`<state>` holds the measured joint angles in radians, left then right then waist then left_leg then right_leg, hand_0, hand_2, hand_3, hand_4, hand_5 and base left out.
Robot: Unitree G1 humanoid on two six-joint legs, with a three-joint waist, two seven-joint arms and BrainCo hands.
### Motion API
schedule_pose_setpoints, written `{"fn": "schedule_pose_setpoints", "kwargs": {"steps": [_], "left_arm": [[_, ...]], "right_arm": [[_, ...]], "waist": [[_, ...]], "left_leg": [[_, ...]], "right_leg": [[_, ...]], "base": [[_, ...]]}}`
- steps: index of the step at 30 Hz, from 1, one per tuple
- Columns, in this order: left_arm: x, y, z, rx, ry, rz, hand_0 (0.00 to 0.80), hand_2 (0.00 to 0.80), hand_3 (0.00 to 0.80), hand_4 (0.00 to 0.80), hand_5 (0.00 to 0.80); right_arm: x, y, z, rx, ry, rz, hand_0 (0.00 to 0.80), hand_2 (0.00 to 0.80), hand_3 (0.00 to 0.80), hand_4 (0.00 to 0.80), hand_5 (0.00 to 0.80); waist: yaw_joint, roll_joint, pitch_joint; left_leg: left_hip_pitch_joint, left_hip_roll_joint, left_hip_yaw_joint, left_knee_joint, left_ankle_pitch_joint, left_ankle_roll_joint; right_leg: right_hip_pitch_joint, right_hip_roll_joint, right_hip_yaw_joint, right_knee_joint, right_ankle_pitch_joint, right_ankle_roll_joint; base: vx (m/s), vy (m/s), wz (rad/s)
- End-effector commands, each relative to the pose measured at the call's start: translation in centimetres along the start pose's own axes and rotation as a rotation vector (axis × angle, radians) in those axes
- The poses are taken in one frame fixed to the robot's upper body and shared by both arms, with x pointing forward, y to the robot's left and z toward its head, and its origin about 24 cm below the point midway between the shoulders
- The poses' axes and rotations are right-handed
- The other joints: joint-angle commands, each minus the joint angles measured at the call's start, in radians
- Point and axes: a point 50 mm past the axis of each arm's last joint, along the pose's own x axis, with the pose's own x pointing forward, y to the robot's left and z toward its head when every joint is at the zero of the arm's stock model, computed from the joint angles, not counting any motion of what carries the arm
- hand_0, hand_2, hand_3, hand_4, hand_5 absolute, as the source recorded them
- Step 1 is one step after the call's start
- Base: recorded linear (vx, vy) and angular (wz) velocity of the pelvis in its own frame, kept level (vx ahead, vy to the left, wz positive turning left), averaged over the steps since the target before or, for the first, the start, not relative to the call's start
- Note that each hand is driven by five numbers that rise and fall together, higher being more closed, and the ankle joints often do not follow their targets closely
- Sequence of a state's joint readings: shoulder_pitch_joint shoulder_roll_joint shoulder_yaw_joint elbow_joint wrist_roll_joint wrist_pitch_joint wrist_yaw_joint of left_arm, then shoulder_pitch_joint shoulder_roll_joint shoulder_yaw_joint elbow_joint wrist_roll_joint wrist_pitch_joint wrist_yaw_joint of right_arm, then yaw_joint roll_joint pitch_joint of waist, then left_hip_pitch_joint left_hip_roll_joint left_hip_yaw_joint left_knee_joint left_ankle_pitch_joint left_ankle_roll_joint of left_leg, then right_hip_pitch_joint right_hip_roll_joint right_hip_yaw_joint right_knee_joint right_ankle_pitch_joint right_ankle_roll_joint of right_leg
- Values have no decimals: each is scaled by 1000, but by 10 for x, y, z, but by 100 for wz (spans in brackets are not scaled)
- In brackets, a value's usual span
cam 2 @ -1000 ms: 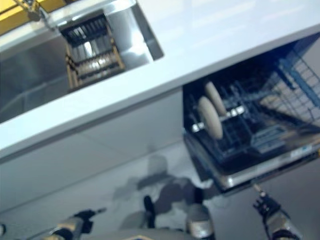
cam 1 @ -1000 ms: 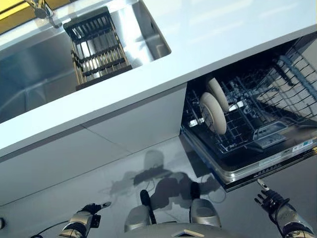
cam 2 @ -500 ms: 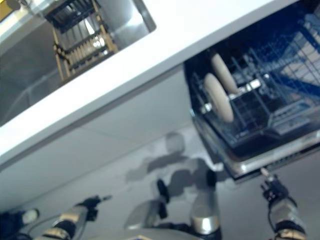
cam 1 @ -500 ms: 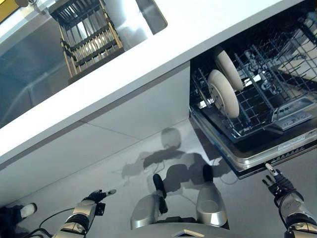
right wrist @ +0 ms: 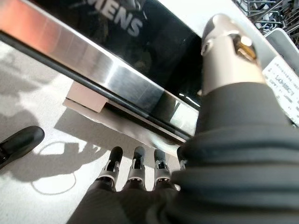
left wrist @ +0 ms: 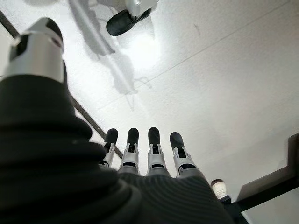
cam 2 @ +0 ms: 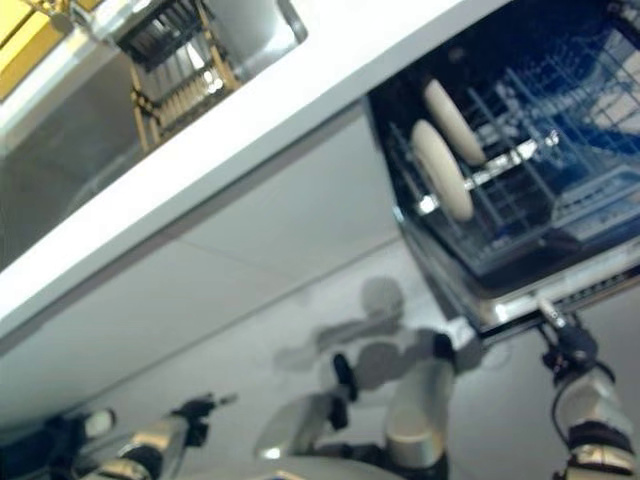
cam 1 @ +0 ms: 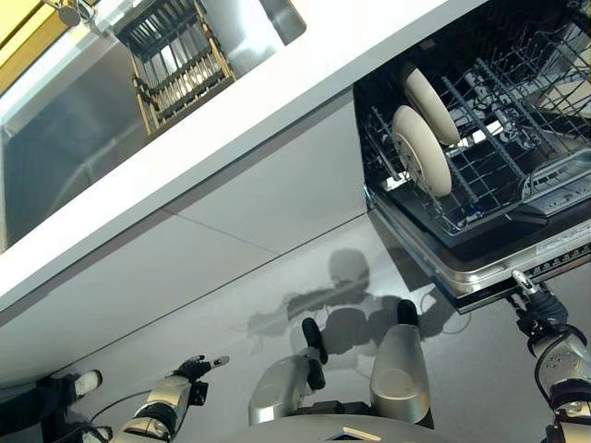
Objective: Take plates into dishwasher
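Grey floor is all around me, both plates (cam 1: 422,150) already stand in the rack (cam 1: 480,138) of the open dishwasher (cam 1: 503,268) — so with my right hand (cam 1: 538,309) and left hand (cam 1: 197,367) flat and empty, I'd lift its door gently.

Two cream plates (cam 1: 421,150) stand in a dark wire rack (cam 1: 480,138); the surface (cam 1: 277,83) is white, the floor (cam 1: 231,295) pale grey.

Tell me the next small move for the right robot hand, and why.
Probably lift the open, empty right robot hand up against the lowered dishwasher door to close it: two plates already stand in the rack, and the drying rack in the sink looks empty.
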<state>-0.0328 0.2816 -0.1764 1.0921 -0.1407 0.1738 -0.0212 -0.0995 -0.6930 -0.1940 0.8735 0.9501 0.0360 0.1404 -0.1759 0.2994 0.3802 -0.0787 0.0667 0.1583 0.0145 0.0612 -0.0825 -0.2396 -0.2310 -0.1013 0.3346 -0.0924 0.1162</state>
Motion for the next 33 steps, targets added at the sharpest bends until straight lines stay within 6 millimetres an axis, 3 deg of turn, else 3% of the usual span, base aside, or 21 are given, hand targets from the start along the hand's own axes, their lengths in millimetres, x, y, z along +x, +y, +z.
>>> {"fn": "schedule_pose_setpoints", "kwargs": {"steps": [1,11,18,25,30,33], "left_arm": [[-1,5,-21,97,60,9,0,0,0,0,0],[-3,9,-26,166,76,30,0,0,0,0,0],[-4,17,-28,195,86,40,0,0,0,0,0],[-5,29,-30,203,115,69,0,0,0,0,0],[-7,41,-35,198,147,114,0,0,0,0,0],[-9,46,-41,161,161,142,0,0,0,0,0]], "right_arm": [[8,131,117,34,-429,536,0,0,0,0,0],[-13,183,135,12,-526,752,0,0,0,0,0],[-22,198,151,14,-563,791,0,0,0,0,0],[-22,204,151,11,-542,778,0,0,0,0,0],[-8,193,123,-79,-428,687,0,0,0,0,0],[2,184,95,-237,-331,602,0,0,0,0,0]], "waist": [[91,-37,-93],[128,-77,-145],[154,-119,-177],[178,-156,-202],[199,-194,-223],[219,-213,-226]], "left_leg": [[-61,36,-18,157,-37,-32],[2,61,-15,126,-31,-36],[36,75,-29,124,-40,-40],[51,84,-46,125,-45,-43],[64,95,-67,90,-26,-52],[58,95,-108,40,8,-60]], "right_leg": [[27,-16,-40,131,-137,-93],[134,-4,-88,66,-118,-74],[206,7,-119,35,-117,-72],[252,23,-140,13,-116,-74],[293,55,-160,-25,-112,-77],[320,96,-151,-78,-102,-84]], "base": [[107,-8,0],[62,-50,-1],[41,-60,6],[10,-57,16],[-19,-109,21],[-39,-156,34]]}}
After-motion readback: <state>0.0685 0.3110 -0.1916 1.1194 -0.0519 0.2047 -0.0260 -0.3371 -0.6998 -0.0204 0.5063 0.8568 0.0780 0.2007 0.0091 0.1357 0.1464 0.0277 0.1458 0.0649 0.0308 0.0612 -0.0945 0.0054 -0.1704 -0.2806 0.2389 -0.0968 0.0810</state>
